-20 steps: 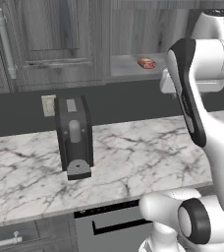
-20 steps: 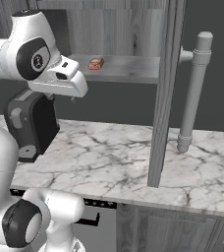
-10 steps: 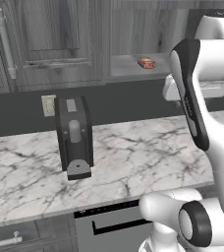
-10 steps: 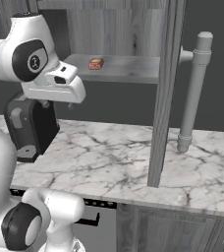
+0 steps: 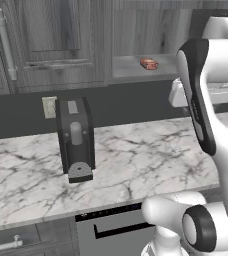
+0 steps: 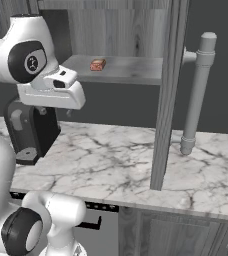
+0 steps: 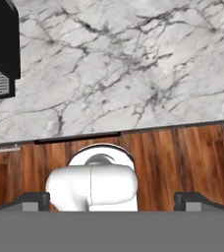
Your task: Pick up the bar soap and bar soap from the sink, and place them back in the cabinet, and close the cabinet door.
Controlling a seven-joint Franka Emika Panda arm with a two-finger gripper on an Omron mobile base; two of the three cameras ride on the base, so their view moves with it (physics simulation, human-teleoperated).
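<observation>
One reddish-orange bar soap (image 5: 148,63) (image 6: 97,64) lies flat on the grey inner shelf (image 6: 131,68) of the open cabinet (image 5: 136,35). The cabinet door (image 6: 166,100) stands swung out, seen edge-on, with its long silver handle (image 6: 196,95) on the right. My white hand (image 6: 56,94) hovers in front of and below the shelf, apart from the soap. In the hand view my gripper (image 7: 113,201) points down at the marble counter (image 7: 133,64), fingers wide apart and open with nothing held. The sink is out of view.
A black coffee machine (image 5: 76,140) (image 6: 31,131) stands on the marble counter (image 5: 146,160) left of my arm. Closed grey wall cupboards (image 5: 41,40) hang at the left. Wooden floor (image 7: 182,162) lies below the counter's front edge.
My hand has drawn back from the shelf and dropped a little lower. The bar soap stays where it was on the shelf.
</observation>
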